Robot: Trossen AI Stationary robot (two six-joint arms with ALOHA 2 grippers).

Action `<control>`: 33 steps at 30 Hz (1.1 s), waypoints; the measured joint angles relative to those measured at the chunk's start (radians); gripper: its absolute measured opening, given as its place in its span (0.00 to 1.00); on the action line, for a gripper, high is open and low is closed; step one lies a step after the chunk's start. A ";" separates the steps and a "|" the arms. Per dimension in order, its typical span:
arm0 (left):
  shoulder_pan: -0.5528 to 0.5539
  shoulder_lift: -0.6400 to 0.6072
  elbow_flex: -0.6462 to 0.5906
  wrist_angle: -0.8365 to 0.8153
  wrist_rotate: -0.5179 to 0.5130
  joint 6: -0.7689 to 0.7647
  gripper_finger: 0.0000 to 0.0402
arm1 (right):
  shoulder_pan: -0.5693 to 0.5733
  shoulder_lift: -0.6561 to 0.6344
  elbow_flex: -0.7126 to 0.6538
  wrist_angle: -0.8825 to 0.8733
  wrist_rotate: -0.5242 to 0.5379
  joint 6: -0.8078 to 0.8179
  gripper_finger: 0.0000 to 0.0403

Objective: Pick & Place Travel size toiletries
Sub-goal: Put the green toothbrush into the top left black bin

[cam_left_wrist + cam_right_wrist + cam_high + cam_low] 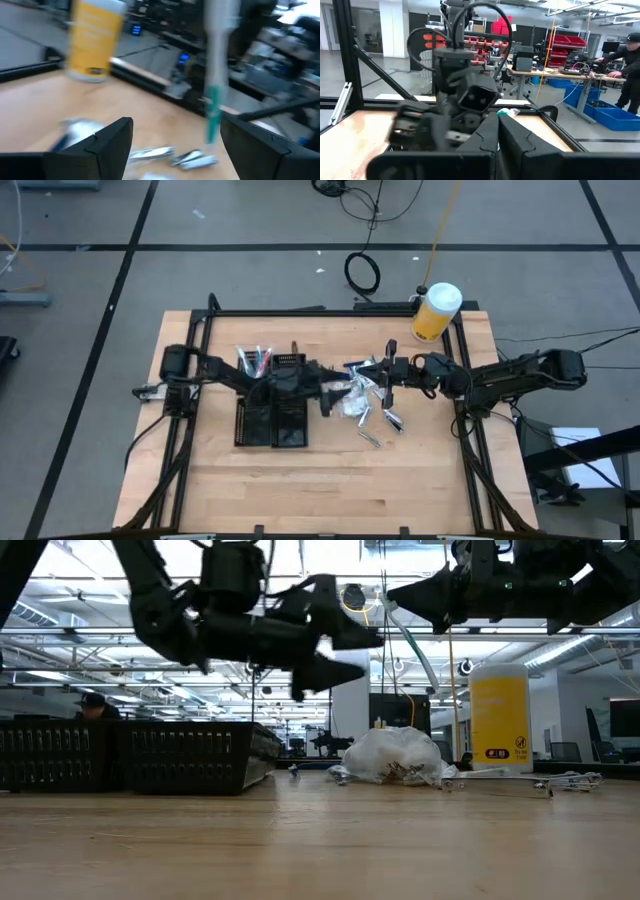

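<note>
The travel size toiletries lie in a loose heap mid-table: white-clear packets and silvery tubes. More sticks lie at the far left of the black tray. My left gripper hovers level and open just left of the heap, above the table, touching nothing. My right gripper is up in the air at the heap's right, shut on a white-green stick that hangs ahead of the left fingers. My right gripper pinches the white-green stick between its two shut fingers, and the stick's end shows just past the fingertips. The fingers come about level from the table's right and lie across it. It hangs below them, green end down, lifted clear.
A big yellow jar with a white lid stands at the far right corner. The black tray sits under my left arm. A black frame rail edges the table. People work in the room beyond.
</note>
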 joint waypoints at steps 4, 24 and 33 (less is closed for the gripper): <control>-0.009 0.052 0.093 -0.010 0.085 0.008 0.74 | 0.000 0.000 0.000 0.000 -0.001 0.002 0.00; -0.004 0.061 0.251 -0.229 0.104 0.186 0.60 | 0.023 0.000 0.000 0.008 -0.003 0.003 0.00; 0.005 0.029 0.251 -0.281 0.162 0.236 0.05 | 0.025 -0.002 0.001 -0.031 -0.019 0.003 0.04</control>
